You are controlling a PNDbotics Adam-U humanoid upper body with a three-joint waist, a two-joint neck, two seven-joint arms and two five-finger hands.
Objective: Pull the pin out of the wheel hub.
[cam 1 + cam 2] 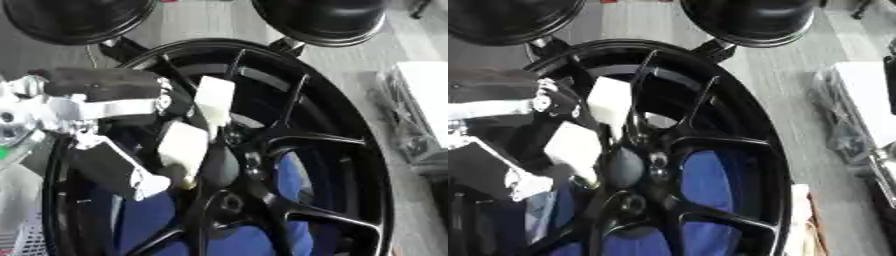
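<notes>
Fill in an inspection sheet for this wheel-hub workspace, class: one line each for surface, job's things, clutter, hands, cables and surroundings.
Surface: grey floor beneath the wheel.
Job's things: black spoked wheel hub fills the view; white blocks on pegs stand at its centre.
Clutter: blue material shows through the spokes.
Hands: left hand reaches in from the left, close to the white blocks at the hub centre; right hand not seen.
Cables: nothing seen.
Surroundings: two black round objects at the top; a pale wrapped object at the right.
</notes>
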